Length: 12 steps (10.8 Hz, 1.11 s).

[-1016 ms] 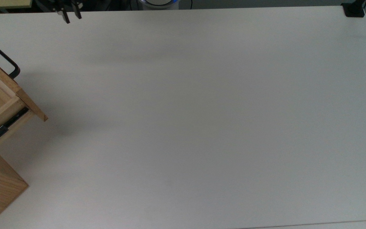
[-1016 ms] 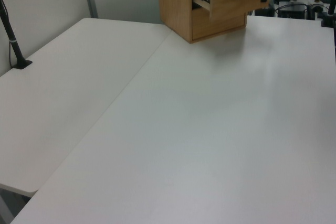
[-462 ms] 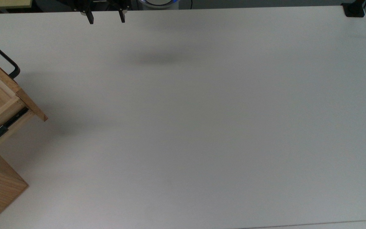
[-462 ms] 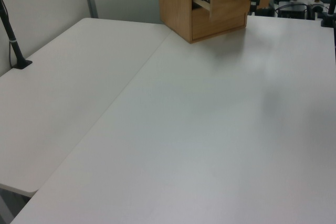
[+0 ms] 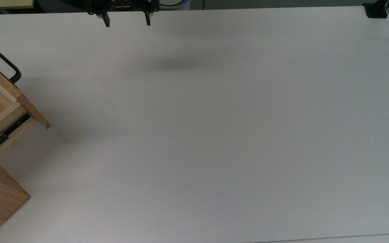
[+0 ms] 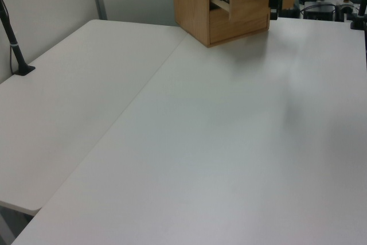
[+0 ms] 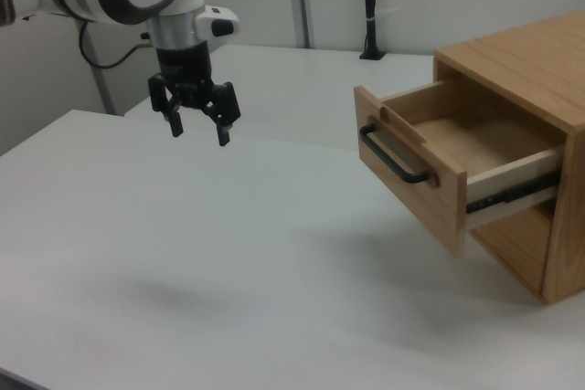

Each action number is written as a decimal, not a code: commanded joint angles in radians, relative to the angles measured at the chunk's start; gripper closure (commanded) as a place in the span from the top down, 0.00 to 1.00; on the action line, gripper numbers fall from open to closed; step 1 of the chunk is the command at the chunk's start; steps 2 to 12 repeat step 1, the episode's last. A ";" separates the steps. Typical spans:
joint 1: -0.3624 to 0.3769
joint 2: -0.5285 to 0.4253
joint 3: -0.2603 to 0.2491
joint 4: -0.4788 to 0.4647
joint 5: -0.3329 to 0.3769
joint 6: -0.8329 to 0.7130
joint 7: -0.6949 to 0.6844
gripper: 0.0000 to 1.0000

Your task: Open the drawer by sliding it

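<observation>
With the drawer (image 7: pixel 439 166) slid well out, the end effector (image 7: pixel 198 124) hung spread and empty, apart above the bench (image 7: pixel 274 271).

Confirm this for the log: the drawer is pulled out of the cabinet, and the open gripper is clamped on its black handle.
One error: the gripper is not on the black handle. The right view shows it open and hanging above the table, well apart from the drawer. The drawer is indeed pulled out of the cabinet.
</observation>
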 commanded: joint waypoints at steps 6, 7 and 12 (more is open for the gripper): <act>0.019 0.009 -0.036 0.036 -0.013 -0.034 0.014 1.00; 0.019 0.009 -0.036 0.036 -0.013 -0.034 0.014 1.00; 0.019 0.009 -0.036 0.036 -0.013 -0.034 0.014 1.00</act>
